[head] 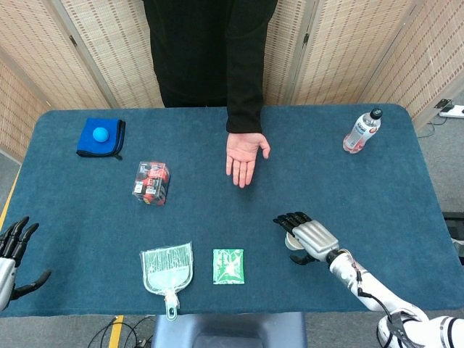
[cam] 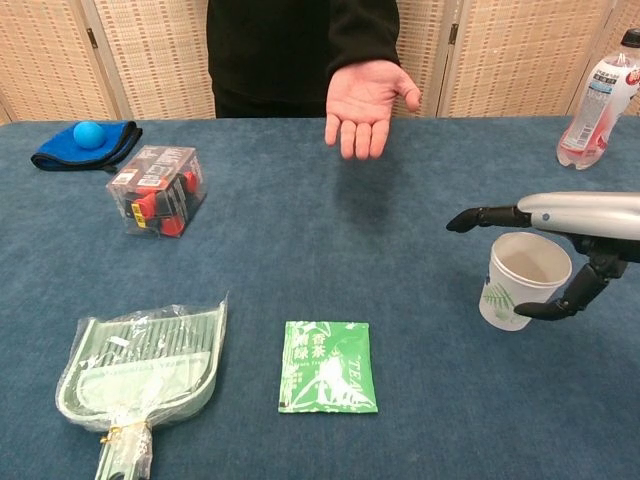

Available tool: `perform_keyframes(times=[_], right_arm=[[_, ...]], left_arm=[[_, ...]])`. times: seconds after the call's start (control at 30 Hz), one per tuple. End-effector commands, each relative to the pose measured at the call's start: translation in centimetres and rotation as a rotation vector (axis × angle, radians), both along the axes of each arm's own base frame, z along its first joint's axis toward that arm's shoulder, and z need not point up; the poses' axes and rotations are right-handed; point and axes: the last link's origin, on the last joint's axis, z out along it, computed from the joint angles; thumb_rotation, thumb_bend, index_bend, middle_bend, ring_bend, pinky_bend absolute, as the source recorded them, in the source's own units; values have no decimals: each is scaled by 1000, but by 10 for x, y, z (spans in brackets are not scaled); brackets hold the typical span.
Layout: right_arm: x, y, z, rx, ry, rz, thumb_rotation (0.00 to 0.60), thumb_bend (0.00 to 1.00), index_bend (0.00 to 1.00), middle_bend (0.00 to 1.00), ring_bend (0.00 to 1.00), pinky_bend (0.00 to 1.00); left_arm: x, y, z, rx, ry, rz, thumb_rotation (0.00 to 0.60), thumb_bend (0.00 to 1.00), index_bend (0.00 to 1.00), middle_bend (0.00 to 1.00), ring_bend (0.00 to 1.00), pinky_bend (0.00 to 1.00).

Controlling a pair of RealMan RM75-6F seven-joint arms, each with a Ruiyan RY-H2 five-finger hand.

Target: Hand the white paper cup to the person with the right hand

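The white paper cup [cam: 515,290], printed with green leaves, stands upright at the front right of the blue table [head: 87,210]. My right hand [cam: 570,215] hovers flat over its rim, fingers stretched out to the left and the thumb [cam: 560,300] hanging beside the cup's near wall without clasping it. In the head view this hand [head: 310,236] covers most of the cup. The person's open palm [head: 243,156] waits face up at mid-table on the far side. My left hand [head: 13,250] sits at the front left edge, fingers spread, holding nothing.
A drink bottle [head: 361,132] stands at the far right. A green tea packet [head: 228,265] and a wrapped dustpan [head: 167,270] lie along the front. A clear box with red items [head: 151,183] and a blue cloth with a ball [head: 101,137] are on the left.
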Motion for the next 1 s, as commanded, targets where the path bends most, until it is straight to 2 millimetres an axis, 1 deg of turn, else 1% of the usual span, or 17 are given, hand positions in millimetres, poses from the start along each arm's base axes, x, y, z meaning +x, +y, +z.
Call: perform_keyframes(times=[0.03, 0.07, 0.13, 0.23, 0.4, 0.5, 0.57, 0.67, 0.7, 0.8, 0.83, 0.9, 1.0], right_arm=[[0, 3, 0, -30, 17, 18, 600, 365, 142, 306, 247, 361], [-1, 3, 1, -41, 22, 23, 600, 394, 204, 345, 292, 412], [-1, 4, 3, -74, 33, 37, 600, 439, 276, 390, 358, 482], [-2, 5, 7, -116, 41, 46, 600, 479, 326, 416, 400, 528], [1, 5, 14, -152, 18, 43, 600, 489, 338, 421, 418, 550], [14, 0, 23, -172, -14, 59, 600, 473, 338, 421, 417, 550], [30, -5, 31, -186, -46, 81, 600, 463, 338, 421, 417, 550], [62, -14, 43, -226, -96, 134, 600, 460, 338, 421, 417, 550], [76, -20, 47, -246, -119, 155, 600, 457, 338, 421, 418, 550], [107, -35, 55, -288, -169, 179, 600, 448, 338, 421, 418, 550], [119, -44, 56, -313, -181, 189, 600, 446, 338, 421, 417, 550], [137, -58, 56, -357, -184, 203, 600, 442, 338, 421, 417, 550], [156, -75, 49, -375, -180, 195, 600, 422, 338, 422, 418, 550]], left_arm=[[0, -1, 0, -1, 3, -1, 600, 269, 71, 0, 0, 174], [0, -1, 0, -2, 4, -1, 600, 269, 71, 0, 0, 173], [1, -1, -1, -3, 7, -3, 600, 269, 71, 0, 0, 174], [1, -1, -2, -3, 11, -4, 600, 269, 71, 0, 0, 174], [1, -1, -3, -3, 14, -1, 600, 269, 71, 0, 0, 174], [1, 0, -3, -3, 14, 0, 600, 269, 71, 0, 0, 173], [1, 1, -3, -5, 12, 0, 600, 269, 71, 0, 0, 173], [1, 2, -3, -9, 5, 2, 600, 269, 71, 0, 0, 174], [1, 3, -2, -10, 1, 2, 600, 269, 71, 0, 0, 174], [0, 5, -2, -14, -5, 3, 600, 269, 71, 0, 0, 174], [0, 5, -1, -15, -7, 4, 600, 269, 71, 0, 0, 174], [-1, 6, 0, -14, -11, 4, 600, 269, 71, 0, 0, 174], [-2, 6, 2, -15, -16, 5, 600, 269, 71, 0, 0, 174]])
